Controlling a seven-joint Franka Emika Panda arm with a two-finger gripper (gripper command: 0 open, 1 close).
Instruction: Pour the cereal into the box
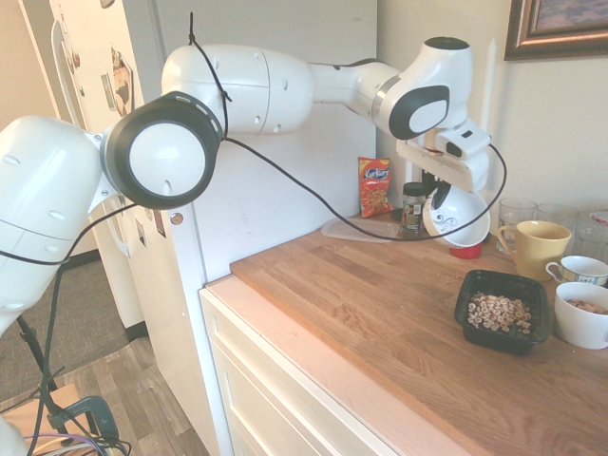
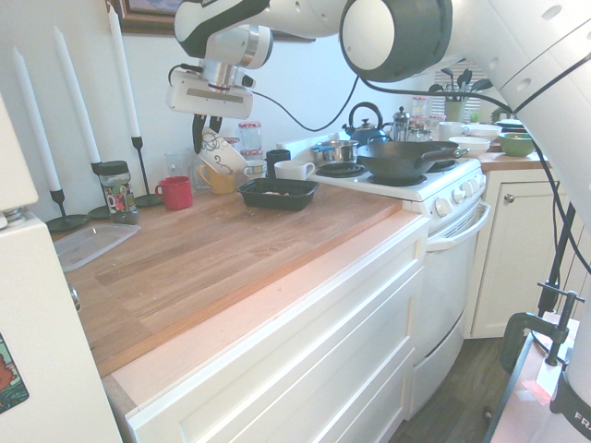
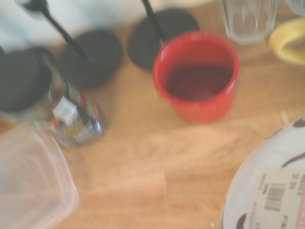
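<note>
The box (image 1: pixel 464 309) is a shallow black tray on the wooden counter, right of the middle in the first exterior view. The cereal (image 1: pixel 500 313), small tan rings, lies inside it. In the second exterior view the box (image 2: pixel 277 194) sits left of the stove. My gripper (image 1: pixel 443 193) hangs above the back of the counter, shut on the rim of a white patterned bowl (image 1: pixel 460 218). The bowl is tipped on its side above a red cup (image 1: pixel 465 251), left of and behind the box. The bowl's labelled underside (image 3: pixel 267 186) shows in the wrist view.
A yellow mug (image 1: pixel 535 247), glasses and two white mugs (image 1: pixel 581 318) stand right of the box. A jar (image 2: pixel 114 189), a snack bag (image 1: pixel 375 187), a clear container (image 2: pixel 88 245) and candlesticks (image 2: pixel 138 152) line the back. The stove (image 2: pixel 406 180) borders the counter.
</note>
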